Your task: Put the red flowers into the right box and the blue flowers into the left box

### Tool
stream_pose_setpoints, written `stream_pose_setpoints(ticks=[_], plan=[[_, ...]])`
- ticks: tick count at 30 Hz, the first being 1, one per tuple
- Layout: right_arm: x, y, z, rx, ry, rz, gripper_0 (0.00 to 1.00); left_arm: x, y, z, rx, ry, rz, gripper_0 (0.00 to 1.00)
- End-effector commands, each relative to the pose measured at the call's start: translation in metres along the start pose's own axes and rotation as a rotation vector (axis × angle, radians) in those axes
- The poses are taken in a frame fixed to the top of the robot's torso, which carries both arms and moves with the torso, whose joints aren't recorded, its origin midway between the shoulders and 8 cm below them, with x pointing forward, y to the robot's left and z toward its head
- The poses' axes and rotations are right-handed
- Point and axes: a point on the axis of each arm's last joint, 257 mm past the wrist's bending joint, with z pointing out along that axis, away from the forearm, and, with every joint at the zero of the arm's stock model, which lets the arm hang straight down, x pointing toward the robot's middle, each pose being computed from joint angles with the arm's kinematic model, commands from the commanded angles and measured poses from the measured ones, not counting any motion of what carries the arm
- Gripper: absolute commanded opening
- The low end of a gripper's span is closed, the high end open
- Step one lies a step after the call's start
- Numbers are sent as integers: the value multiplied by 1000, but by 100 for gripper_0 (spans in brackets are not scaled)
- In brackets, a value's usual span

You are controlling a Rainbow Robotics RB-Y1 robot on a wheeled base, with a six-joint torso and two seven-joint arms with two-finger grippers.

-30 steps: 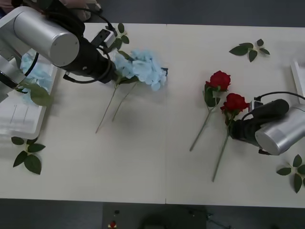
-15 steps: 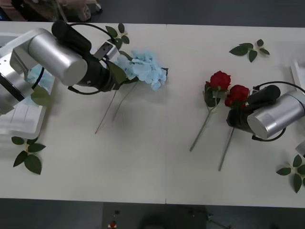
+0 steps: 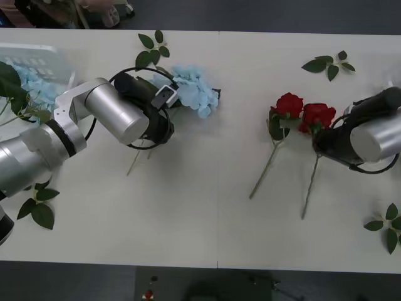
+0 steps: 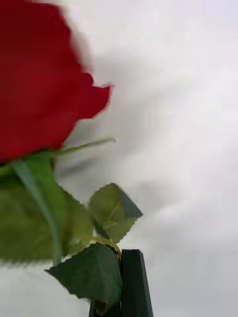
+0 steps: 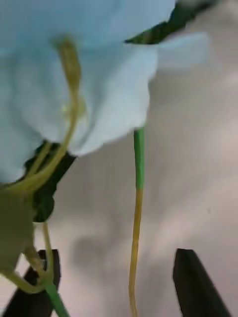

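My right gripper (image 3: 317, 139) has lifted a rose (image 3: 318, 115) rightward, pinched on its stem. Left gripper (image 3: 164, 106), fingers apart, has dropped over the blue flowers (image 3: 194, 89), upper middle; grasp next.

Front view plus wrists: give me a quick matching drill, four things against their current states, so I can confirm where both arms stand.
1 left gripper
2 right gripper
3 free red rose
4 leaf sprig

A shut on the held red rose, at its stem
B green, near the far edge of the table
C open, astride the stems of the blue flowers
D lying loose beside the held one

Pairs: 1-C, 2-A, 3-D, 4-B
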Motion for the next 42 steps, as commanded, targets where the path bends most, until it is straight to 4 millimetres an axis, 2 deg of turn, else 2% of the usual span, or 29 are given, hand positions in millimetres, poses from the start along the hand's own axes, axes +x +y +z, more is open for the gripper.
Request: stream_pose_setpoints(ticks=[1, 5, 6, 7, 8, 10, 11, 13, 15, 18, 19, 21, 23, 24, 25, 26, 27, 28, 29, 30, 31, 34, 38, 40, 41, 42], plan=[[-67, -33, -69, 45, -82, -145, 0, -31, 23, -16, -31, -83, -11, 0], [-122, -75, -131, 178, -109, -324, 0, -52, 48, -35, -62, -139, -27, 0], [-129, -81, -137, 195, -113, -342, 0, -53, 49, -36, -62, -142, -25, 0], [-147, -100, -151, 241, -118, -368, 0, -54, 47, -38, -58, -146, -22, 0], [-156, -110, -156, 261, -115, -383, 0, -55, 46, -39, -57, -151, -18, 0], [-181, -134, -165, 312, -118, -402, 0, -57, 57, -46, -76, -160, -3, 0], [-188, -143, -166, 330, -120, -398, 0, -59, 62, -51, -85, -166, 5, 0], [-217, -169, -168, 366, -156, -369, 0, -60, 81, -73, -118, -168, 34, 0], [-231, -183, -157, 368, -182, -343, 0, -59, 94, -93, -147, -156, 65, 0], [-253, -218, -133, 374, -251, -281, 0, -44, 125, -152, -242, -84, 169, 0], [-258, -227, -124, 379, -272, -274, 0, -35, 140, -178, -290, -44, 200, 0], [-262, -240, -113, 393, -301, -275, 0, -21, 159, -210, -351, 12, 229, 0], [-266, -259, -104, 435, -341, -309, 0, 13, 189, -258, -443, 139, 242, 0], [-267, -264, -102, 449, -350, -331, 0, 31, 202, -272, -473, 194, 235, 0], [-266, -269, -100, 465, -355, -356, 0, 57, 220, -286, -509, 269, 227, 0], [-265, -272, -99, 472, -354, -366, 0, 67, 227, -291, -521, 299, 235, 0], [-262, -277, -96, 488, -349, -396, 0, 92, 239, -297, -530, 371, 276, 0], [-261, -281, -96, 498, -346, -414, 8, 109, 247, -301, -538, 416, 299, 0], [-260, -282, -94, 503, -344, -433, 33, 130, 259, -305, -562, 464, 305, 0], [-258, -285, -92, 506, -341, -447, 44, 144, 273, -307, -600, 489, 309, 0], [-256, -286, -90, 506, -338, -456, 51, 156, 286, -309, -640, 510, 317, 0], [-247, -283, -82, 476, -319, -474, 60, 189, 326, -309, -767, 557, 363, 0], [-231, -265, -69, 384, -265, -457, 65, 209, 355, -297, -833, 558, 393, 0], [-220, -247, -63, 310, -232, -405, 66, 213, 364, -290, -839, 545, 385, 0], [-216, -234, -61, 267, -216, -385, 67, 215, 368, -287, -837, 540, 379, 21], [-209, -217, -58, 212, -194, -366, 68, 216, 370, -285, -833, 530, 376, 56]])
